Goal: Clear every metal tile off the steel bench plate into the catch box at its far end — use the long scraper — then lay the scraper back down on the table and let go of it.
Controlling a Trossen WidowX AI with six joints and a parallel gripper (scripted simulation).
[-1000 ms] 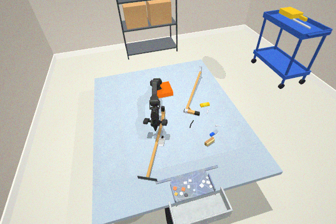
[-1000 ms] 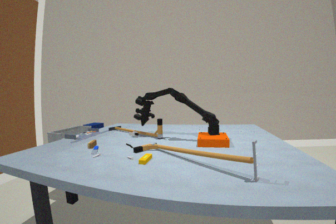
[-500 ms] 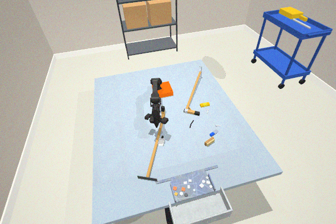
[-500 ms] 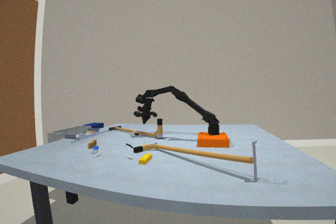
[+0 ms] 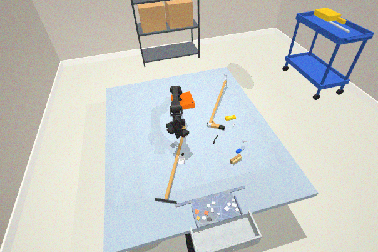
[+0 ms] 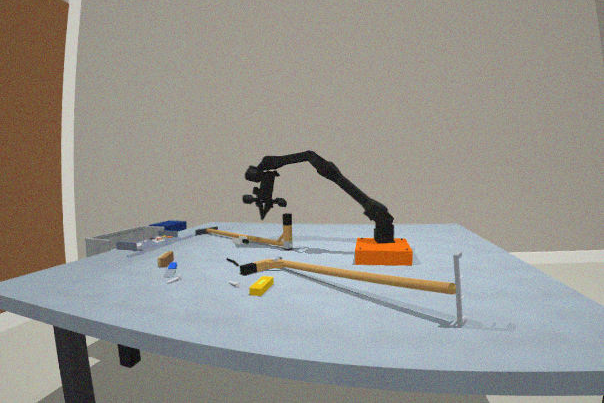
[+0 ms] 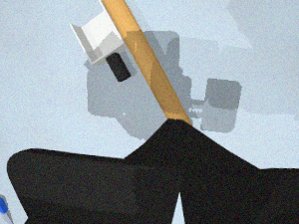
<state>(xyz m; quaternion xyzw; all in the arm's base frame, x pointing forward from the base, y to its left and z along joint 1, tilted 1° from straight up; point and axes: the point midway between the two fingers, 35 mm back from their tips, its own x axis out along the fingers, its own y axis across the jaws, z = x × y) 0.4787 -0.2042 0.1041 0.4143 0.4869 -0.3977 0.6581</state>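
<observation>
My gripper (image 5: pixel 178 137) (image 6: pixel 263 218) (image 7: pixel 173 126) is shut and empty, above the table beside the upright grip of the long scraper. The long scraper (image 5: pixel 173 176) (image 6: pixel 256 239) (image 7: pixel 145 54) lies on the table, its dark wide blade left of the steel plate; in the wrist view my fingers hide part of its handle. The steel bench plate (image 5: pixel 223 216) carries several small tiles, white, orange and dark, spread over it. The catch box (image 5: pixel 225 234) (image 6: pixel 95 247) adjoins the plate's far end; no tile shows in it in the top view.
A white scoop (image 5: pixel 181 160) (image 7: pixel 102 29) lies beside the scraper handle. A second long-handled tool (image 5: pixel 218 102) (image 6: pixel 370 277) with a metal end lies across the table. A yellow block (image 5: pixel 230 117) (image 6: pixel 261 286), a wooden block (image 5: pixel 235 159) (image 6: pixel 165 259) and small items lie near it.
</observation>
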